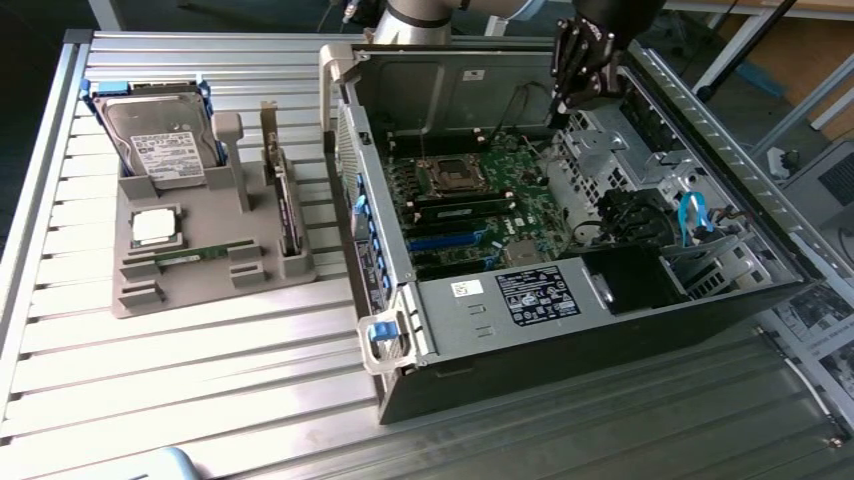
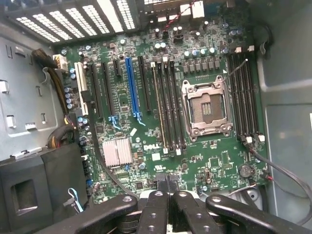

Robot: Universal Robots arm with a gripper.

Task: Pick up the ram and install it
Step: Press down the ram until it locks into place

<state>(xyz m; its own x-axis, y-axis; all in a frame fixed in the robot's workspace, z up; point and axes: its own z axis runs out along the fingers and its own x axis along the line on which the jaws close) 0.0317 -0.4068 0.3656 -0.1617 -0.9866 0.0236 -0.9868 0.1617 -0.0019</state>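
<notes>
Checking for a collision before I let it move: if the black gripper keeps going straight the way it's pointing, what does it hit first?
Most likely the green motherboard inside the open computer case. The shut black gripper points straight at the board, near its edge below the silver processor socket; exact depth is unclear.

An open computer case (image 1: 561, 330) lies on its side on the slatted metal surface (image 1: 160, 370). Inside it, the green motherboard (image 1: 487, 215) carries an empty processor socket (image 2: 206, 108), a blue expansion slot (image 2: 132, 87) at the socket's nine o'clock in the wrist view, and a small finned heatsink (image 2: 117, 151). At the case's nine o'clock in the exterior view stands a grey parts holder (image 1: 200, 255) with a hard drive (image 1: 158, 140) leaning at its twelve o'clock end and a square silver processor chip (image 1: 155, 226) lying flat.
</notes>
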